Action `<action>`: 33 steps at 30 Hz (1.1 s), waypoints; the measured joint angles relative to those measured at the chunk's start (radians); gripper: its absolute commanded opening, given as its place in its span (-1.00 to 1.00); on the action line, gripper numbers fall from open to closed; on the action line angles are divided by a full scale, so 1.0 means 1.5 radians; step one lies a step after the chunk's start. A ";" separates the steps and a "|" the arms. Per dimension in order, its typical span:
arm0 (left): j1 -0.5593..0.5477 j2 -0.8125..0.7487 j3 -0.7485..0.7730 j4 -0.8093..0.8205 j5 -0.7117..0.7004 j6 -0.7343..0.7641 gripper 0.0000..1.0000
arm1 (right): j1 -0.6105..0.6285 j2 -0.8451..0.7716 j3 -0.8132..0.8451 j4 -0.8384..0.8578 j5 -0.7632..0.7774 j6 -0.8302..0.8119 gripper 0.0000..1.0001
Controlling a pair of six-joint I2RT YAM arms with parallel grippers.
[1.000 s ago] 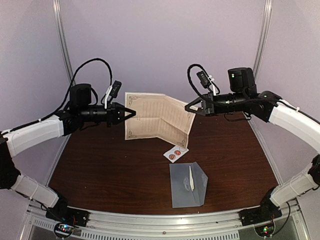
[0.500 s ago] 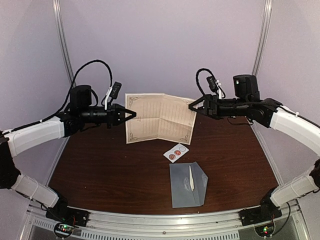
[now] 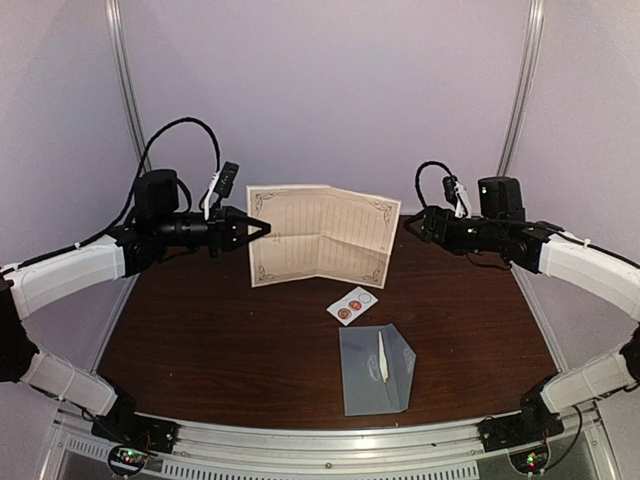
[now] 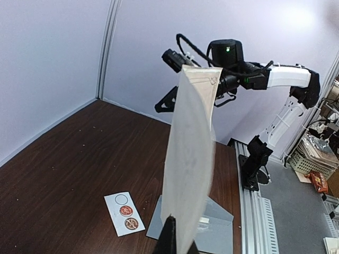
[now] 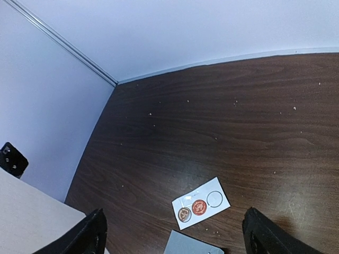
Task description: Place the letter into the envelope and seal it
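left gripper (image 3: 262,228) clamped on left edge of letter (image 3: 320,235); sheet upright above table (image 3: 200,330) | right gripper (image 3: 410,225) fingers apart, at letter's 3 o'clock, not touching | envelope (image 3: 375,370) flat on table, letter's 5 o'clock; sticker card (image 3: 352,305) between

White arm shells (image 3: 65,275), black joints (image 3: 158,195), looping black cables (image 3: 178,132); left claw (image 3: 266,227) black, pointed.
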 measured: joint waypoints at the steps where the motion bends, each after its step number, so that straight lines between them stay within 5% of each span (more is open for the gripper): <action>1: 0.000 -0.001 -0.001 0.001 0.002 0.000 -1.00 | 0.000 0.012 -0.008 0.002 -0.003 -0.003 0.79; 16: 0.000 -0.002 -0.002 0.012 0.005 -0.008 -1.00 | 0.129 0.051 -0.025 0.107 -0.151 -0.044 0.85; 33: -0.010 0.012 -0.002 0.019 0.053 -0.018 -1.00 | 0.245 0.103 -0.022 0.312 -0.188 -0.043 0.82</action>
